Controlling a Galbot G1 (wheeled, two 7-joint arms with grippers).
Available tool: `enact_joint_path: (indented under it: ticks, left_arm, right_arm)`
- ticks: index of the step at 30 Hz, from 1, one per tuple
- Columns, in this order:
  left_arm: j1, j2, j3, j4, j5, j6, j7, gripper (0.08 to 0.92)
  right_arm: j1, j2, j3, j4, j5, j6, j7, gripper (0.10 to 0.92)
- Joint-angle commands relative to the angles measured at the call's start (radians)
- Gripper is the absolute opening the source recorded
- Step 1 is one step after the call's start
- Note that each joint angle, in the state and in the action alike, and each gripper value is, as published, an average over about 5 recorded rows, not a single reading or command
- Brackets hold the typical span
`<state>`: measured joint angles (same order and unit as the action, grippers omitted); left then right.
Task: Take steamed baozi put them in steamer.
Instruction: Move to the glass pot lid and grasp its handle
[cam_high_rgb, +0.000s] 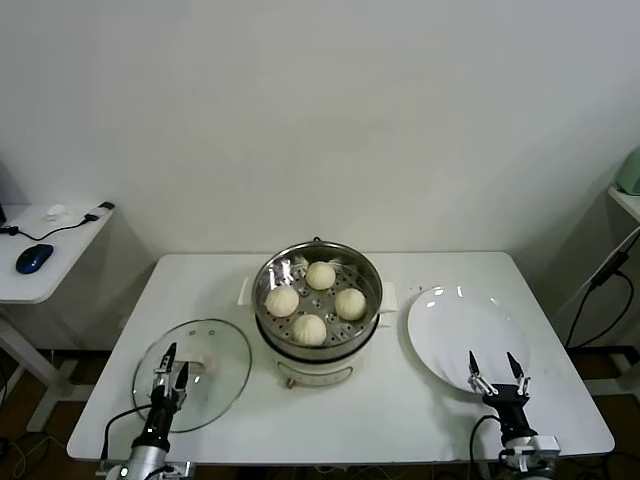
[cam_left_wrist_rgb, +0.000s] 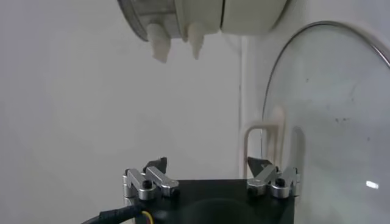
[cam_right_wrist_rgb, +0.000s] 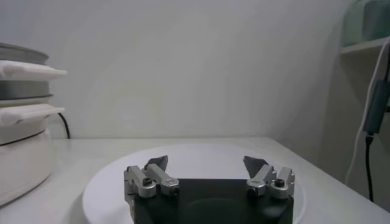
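Both grippers (cam_high_rgb: 172, 362) (cam_high_rgb: 498, 368) open; baozi (cam_high_rgb: 309, 329) in steamer (cam_high_rgb: 318, 352).

Steamer (cam_high_rgb: 318, 340): round shiny steel pot on cream-white base with side handles, upright, lid off, at middle of table, nearer far edge than near edge. Perforated steel tray inside. Four buns (cam_high_rgb: 309, 329) on tray: small, round, smooth, cream-white, set in diamond, apart from each other, one toward far edge, one toward near edge, one at each side.
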<state>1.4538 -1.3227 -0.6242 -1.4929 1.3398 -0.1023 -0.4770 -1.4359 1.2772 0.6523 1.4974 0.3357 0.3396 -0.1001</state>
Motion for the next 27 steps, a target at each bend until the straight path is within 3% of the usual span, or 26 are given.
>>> enact_joint_path:
  ticks: [1, 9, 27]
  left_arm:
    - [-0.048, 0.001, 0.004, 0.075, 0.029, 0.004, -0.005, 0.823]
    - [-0.054, 0.001, 0.004, 0.084, 0.028, 0.006, -0.008, 0.795]
    - [-0.110, 0.008, 0.001, 0.201, 0.040, -0.035, -0.061, 0.291]
  right_arm:
    - [-0.004, 0.005, 0.003, 0.001, -0.004, 0.003, 0.001, 0.823]
    - [-0.010, 0.010, 0.003, -0.004, -0.003, 0.006, 0.004, 0.823]
    - [-0.006, 0.012, 0.009, 0.015, -0.015, -0.007, -0.001, 0.823]
